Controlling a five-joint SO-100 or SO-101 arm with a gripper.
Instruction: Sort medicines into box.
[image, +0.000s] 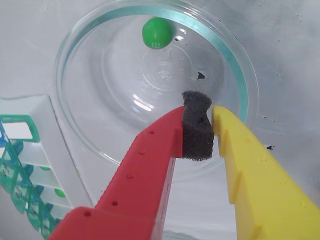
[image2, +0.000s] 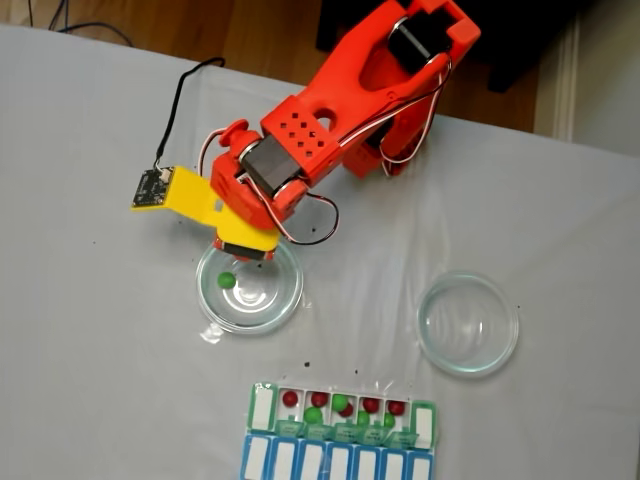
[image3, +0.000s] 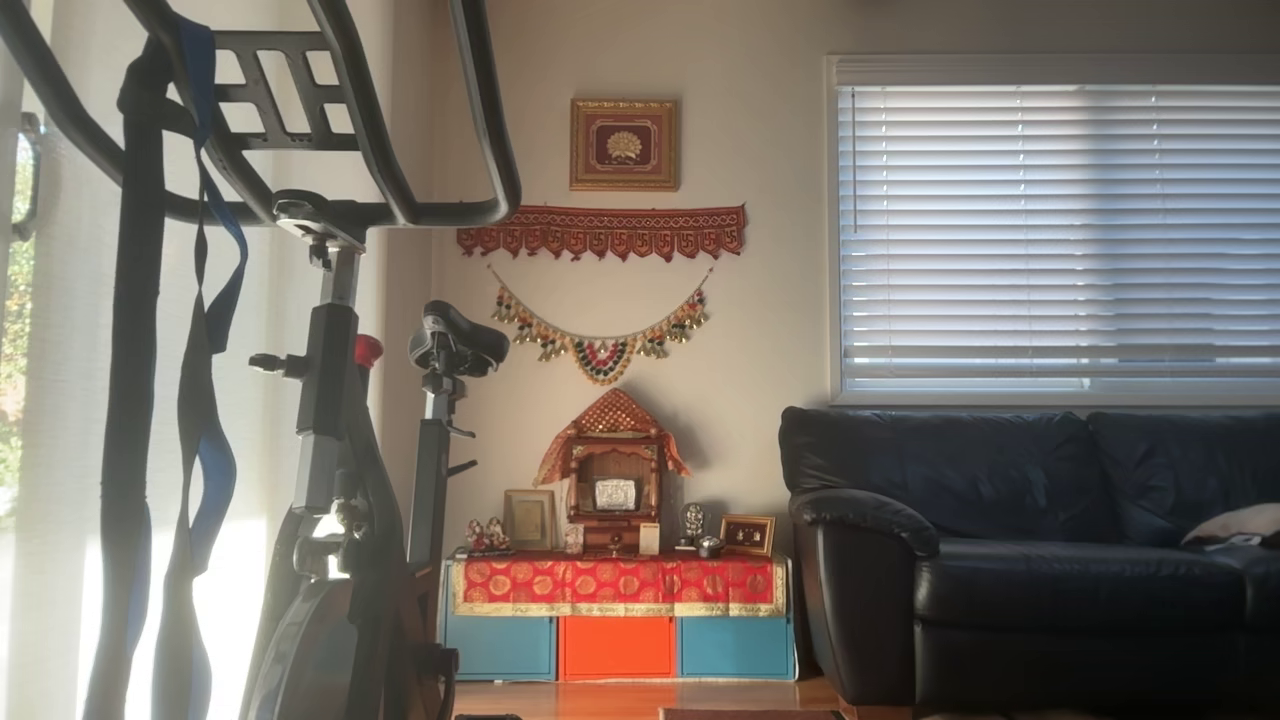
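**One green ball left in the dish, gripper poised beside it**

Wrist view first, reading from the left: the box (image: 30, 165) sits at the lower left edge, its green lids tipped open, with green balls in two of the white compartments. Next comes the clear round dish (image: 80, 135) on the grey desk (image: 290, 60), and in it a single green ball (image: 157, 33) lying near the far rim. The gripper (image: 198, 131) reaches in from the bottom edge, red finger (image: 145, 170) on the left and yellow finger (image: 250, 170) on the right. Its fingers are nearly together, with only a dark foam pad (image: 196, 127) between the tips; no ball is in its grasp. The green ball lies apart from the tips, further up the picture and a little to the left, with bare dish floor between.

From the fixed view, the left dish (image2: 250, 287) holds that one green ball (image2: 227, 279) at its left side, and the gripper end of the orange arm (image2: 330, 130) hangs over the dish's upper rim. Below, near the bottom edge, the box (image2: 262, 405) holds dark red balls (image2: 291, 398) and green balls (image2: 314, 414) in its compartments, with a blue-lidded row (image2: 300, 462) just beneath it. Further right stands a second clear dish (image2: 468, 323).
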